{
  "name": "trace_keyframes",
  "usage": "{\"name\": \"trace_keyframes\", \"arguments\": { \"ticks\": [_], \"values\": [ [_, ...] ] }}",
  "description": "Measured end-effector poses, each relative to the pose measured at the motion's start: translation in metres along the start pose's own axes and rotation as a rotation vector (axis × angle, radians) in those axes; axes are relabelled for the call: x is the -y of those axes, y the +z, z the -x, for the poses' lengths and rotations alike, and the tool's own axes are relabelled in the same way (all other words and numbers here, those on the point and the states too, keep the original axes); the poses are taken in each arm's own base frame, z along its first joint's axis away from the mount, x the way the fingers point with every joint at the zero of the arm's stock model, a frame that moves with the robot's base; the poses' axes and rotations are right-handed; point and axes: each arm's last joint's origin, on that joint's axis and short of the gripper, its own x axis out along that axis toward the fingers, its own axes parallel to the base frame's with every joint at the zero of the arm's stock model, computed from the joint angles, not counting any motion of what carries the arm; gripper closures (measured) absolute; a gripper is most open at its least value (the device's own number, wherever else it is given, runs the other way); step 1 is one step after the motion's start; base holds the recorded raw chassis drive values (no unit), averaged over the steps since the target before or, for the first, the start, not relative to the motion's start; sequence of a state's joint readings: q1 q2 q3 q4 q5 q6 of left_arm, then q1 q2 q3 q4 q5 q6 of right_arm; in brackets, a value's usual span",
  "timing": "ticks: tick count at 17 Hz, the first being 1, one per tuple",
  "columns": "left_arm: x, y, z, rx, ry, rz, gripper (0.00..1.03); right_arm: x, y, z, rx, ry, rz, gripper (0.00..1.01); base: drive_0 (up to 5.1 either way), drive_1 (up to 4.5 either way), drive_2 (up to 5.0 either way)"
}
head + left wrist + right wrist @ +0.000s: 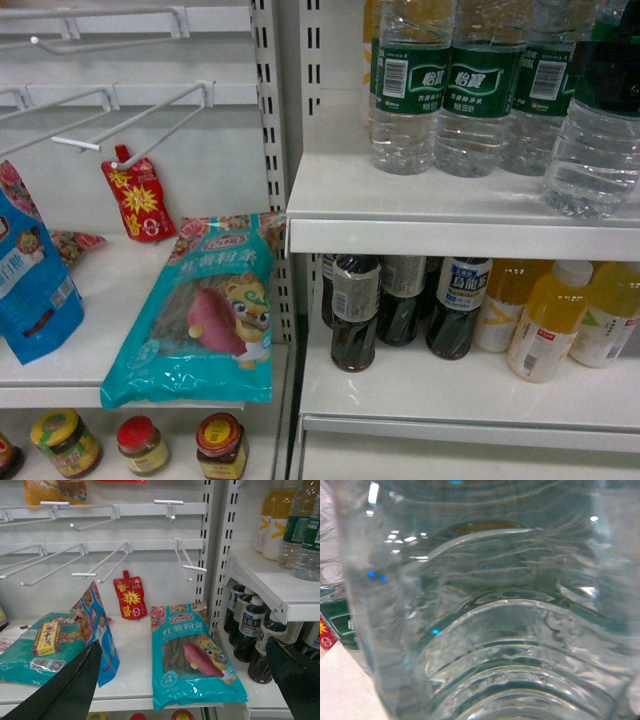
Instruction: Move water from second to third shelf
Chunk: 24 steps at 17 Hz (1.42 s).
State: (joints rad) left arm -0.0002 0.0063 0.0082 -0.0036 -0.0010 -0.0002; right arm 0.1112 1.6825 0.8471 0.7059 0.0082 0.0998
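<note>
The clear ribbed plastic water bottle with the green label (598, 120) is sitting on the white upper shelf (440, 195), rightmost, filling the right wrist view; whether the right gripper is clasping it, I cannot tell. The left gripper (182, 680) is hanging spread, empty. Transfer seems unfinished.

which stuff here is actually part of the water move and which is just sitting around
Part of the job:
water bottles
upper shelf they stand on
shelf below

Just lying about:
dark bottles
orange drink bottles
teal noodle pack
red pouch
blue bag
jars
</note>
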Motion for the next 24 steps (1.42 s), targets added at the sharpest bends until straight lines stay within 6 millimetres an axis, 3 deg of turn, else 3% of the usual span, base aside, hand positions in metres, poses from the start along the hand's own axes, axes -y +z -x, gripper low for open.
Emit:
{"name": "trace_keyframes", "arguments": {
  "ticks": [1,3,6,14,18,20,24],
  "values": [
    [0.000,0.000,0.000,0.000,0.000,0.000,0.05,0.000,0.000,0.000,0.003,0.001,0.000,0.58,0.0,0.00,0.0],
    [0.000,0.000,0.000,0.000,0.000,0.000,0.05,0.000,-0.002,-0.001,-0.002,0.015,0.008,0.31,0.0,0.00,0.0],
    [0.000,0.000,0.000,0.000,0.000,0.000,0.05,-0.001,-0.001,-0.001,0.008,0.028,0.015,0.02,0.0,0.00,0.0],
    [0.000,0.000,0.000,0.000,0.000,0.000,0.05,0.002,-0.002,0.001,-0.024,0.021,0.022,0.03,0.0,0.00,0.0],
    [0.000,0.000,0.000,0.000,0.000,0.000,0.05,0.001,0.005,0.024,-0.018,0.023,0.025,0.03,0.0,0.00,0.0],
    [0.000,0.000,0.000,0.000,0.000,0.000,0.05,0.001,0.003,0.045,-0.041,0.018,0.026,0.03,0.0,0.00,0.0],
    [0.000,0.000,0.000,0.000,0.000,0.000,0.05,0.000,-0.009,0.114,-0.040,0.005,0.015,0.03,0.0,0.00,0.0]
  ]
}}
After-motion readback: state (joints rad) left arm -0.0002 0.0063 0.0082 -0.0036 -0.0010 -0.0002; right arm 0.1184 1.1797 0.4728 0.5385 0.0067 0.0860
